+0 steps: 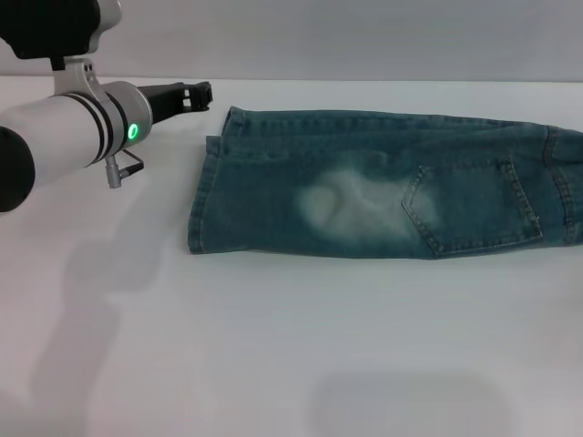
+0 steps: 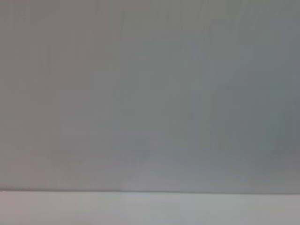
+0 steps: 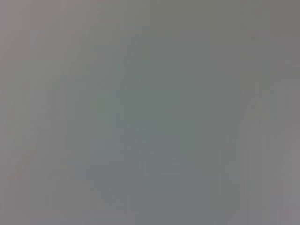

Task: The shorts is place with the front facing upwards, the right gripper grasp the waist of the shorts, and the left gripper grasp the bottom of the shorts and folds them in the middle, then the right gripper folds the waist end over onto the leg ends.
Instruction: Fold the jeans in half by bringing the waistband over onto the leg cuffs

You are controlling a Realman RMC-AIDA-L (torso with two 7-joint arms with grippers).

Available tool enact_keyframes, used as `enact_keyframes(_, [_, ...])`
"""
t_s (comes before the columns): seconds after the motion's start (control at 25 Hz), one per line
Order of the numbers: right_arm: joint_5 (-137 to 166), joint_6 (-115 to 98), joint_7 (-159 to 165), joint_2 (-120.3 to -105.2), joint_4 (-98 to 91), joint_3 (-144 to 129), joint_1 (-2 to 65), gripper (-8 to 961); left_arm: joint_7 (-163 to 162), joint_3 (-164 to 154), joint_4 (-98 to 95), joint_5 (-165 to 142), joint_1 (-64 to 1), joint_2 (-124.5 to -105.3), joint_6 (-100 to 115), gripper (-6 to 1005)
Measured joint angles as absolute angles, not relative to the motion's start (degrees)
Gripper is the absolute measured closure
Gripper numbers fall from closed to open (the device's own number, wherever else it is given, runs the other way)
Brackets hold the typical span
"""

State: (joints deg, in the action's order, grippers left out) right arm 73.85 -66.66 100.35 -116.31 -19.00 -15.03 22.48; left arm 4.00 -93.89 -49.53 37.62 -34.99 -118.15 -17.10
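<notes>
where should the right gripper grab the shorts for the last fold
Probably at the waist end, coming in from the robot's right. The shorts already lie folded lengthwise on the table, leg ends toward the left gripper, which sits just beyond them, holding nothing. The waist reaches the right edge of the head view. The right gripper is not in view.

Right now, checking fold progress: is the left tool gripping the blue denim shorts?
No. The left tool hangs apart from the blue denim shorts, beyond their hemmed edge.

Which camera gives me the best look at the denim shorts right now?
The head view: the shorts lie folded lengthwise on the white table, running off at the waist end. Neither wrist view shows them.
</notes>
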Motion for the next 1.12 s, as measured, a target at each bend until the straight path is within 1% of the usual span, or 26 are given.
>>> enact_keyframes(0.04, [73.84,-67.00,99.46,-116.50,-19.27,-15.00,22.34,608,3.96,-93.92,-49.83,37.66,-34.53,-118.19,-15.74,814])
enact_keyframes(0.16, [73.88,-68.80,95.19,-117.26,-19.97,-15.25,21.75,545,3.92,-93.93,-50.83,37.83,-33.93,-118.18,-15.64,687])
enact_keyframes(0.2, [73.96,-69.31,93.92,-117.52,-20.02,-15.33,21.44,524,4.16,-94.08,-54.93,37.91,-31.39,-118.00,-16.25,645])
enact_keyframes(0.32, [74.01,-69.56,91.30,-118.51,-20.11,-15.27,19.77,461,5.24,-94.53,-58.11,37.88,-29.08,-117.98,-16.43,529])
enact_keyframes(0.44, [74.17,-68.66,90.98,-118.69,-19.55,-15.22,17.98,403,6.09,-94.74,-60.17,37.98,-27.42,-117.96,-17.36,413])
enact_keyframes(0.64, [74.30,-67.01,90.91,-118.74,-18.35,-15.37,15.32,325,6.23,-95.17,-60.44,37.80,-27.05,-117.95,-18.87,217])
enact_keyframes(0.68, [74.30,-66.88,90.86,-118.74,-17.93,-15.36,14.96,325,6.47,-95.32,-60.43,37.81,-27.05,-117.95,-19.11,178])
enact_keyframes(0.88, [74.37,-65.57,89.57,-118.70,-16.06,-15.43,14.32,325,8.40,-95.46,-60.40,38.20,-27.33,-117.95,-20.70,155])
enact_keyframes(1.12, [74.53,-64.44,89.48,-118.51,-15.36,-15.74,15.06,325,9.10,-95.50,-61.26,38.23,-27.36,-117.95,-22.06,154])
